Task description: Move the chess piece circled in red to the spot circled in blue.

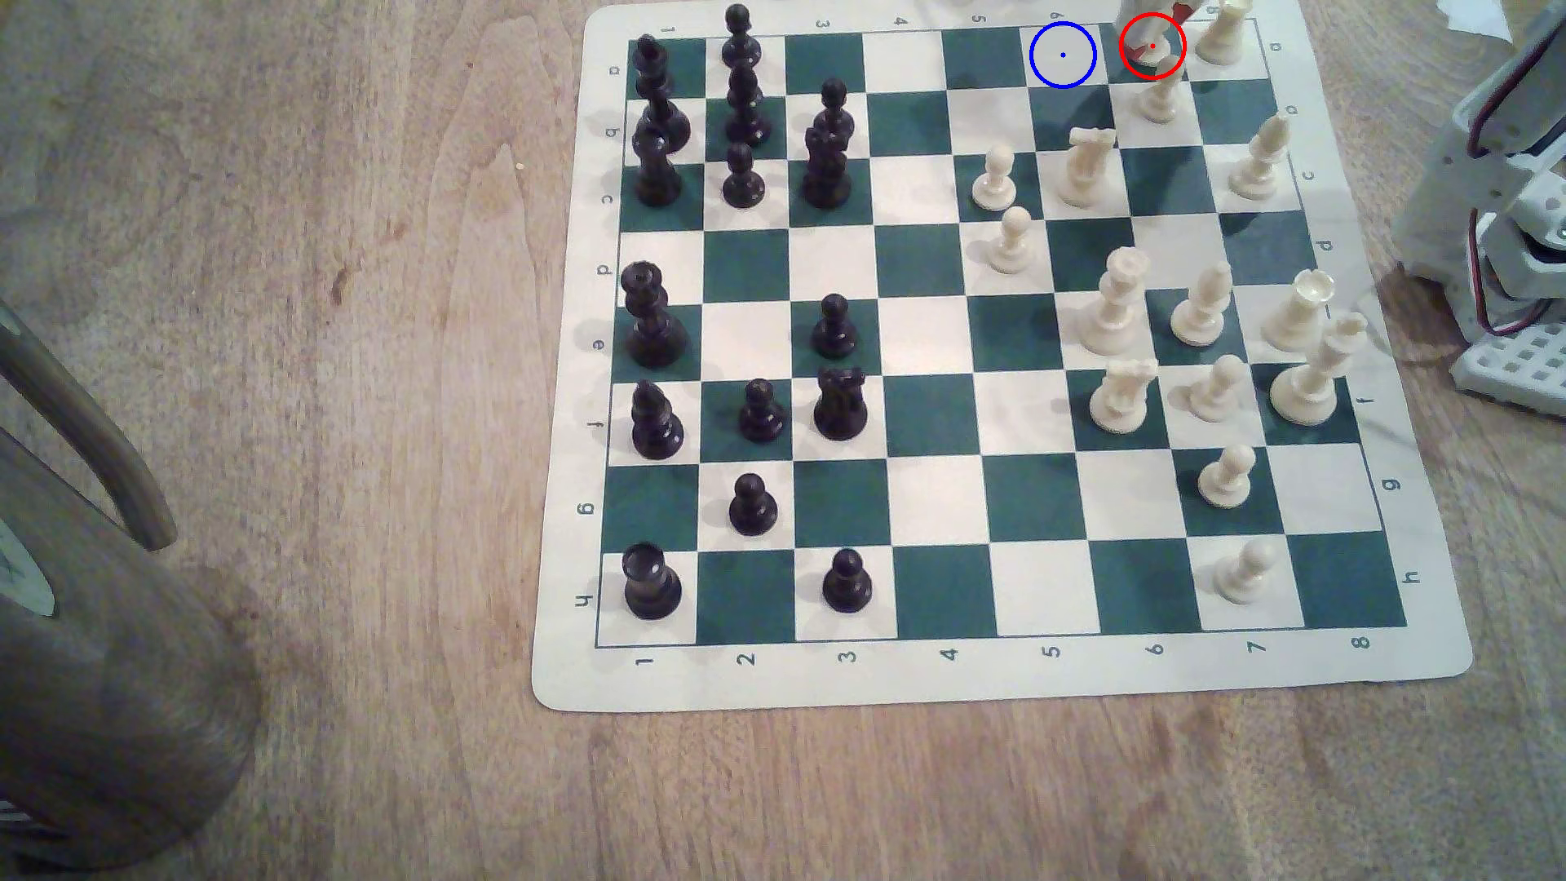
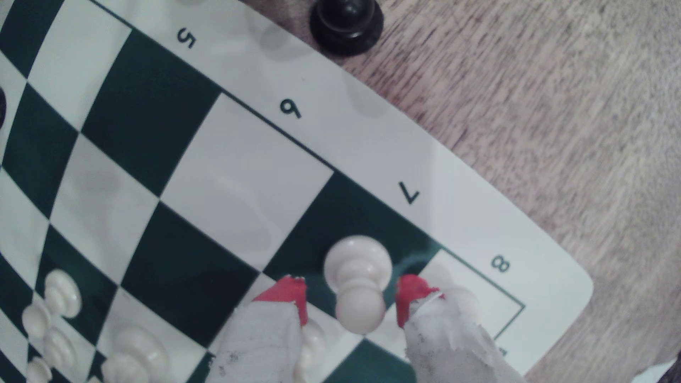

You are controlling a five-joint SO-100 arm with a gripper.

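Hand (image 2: 352, 298) open, red-tipped fingers (image 2: 291, 294) either side of the cream pawn (image 2: 355, 283) on its dark green edge square. Light, slick plastic, I judge; I'd pinch the thin neck, then carry it to the blue-ringed square (image 1: 1063, 55) alongside.

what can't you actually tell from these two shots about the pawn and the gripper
- Exterior view: the circled pawn is mostly covered by the gripper, which the top edge cuts off.
- Wrist view: the red fingertips flank the pawn with gaps showing; the gripper is open, but its height over the board is unclear.
- Wrist view: the blue-circled square carries no mark there.
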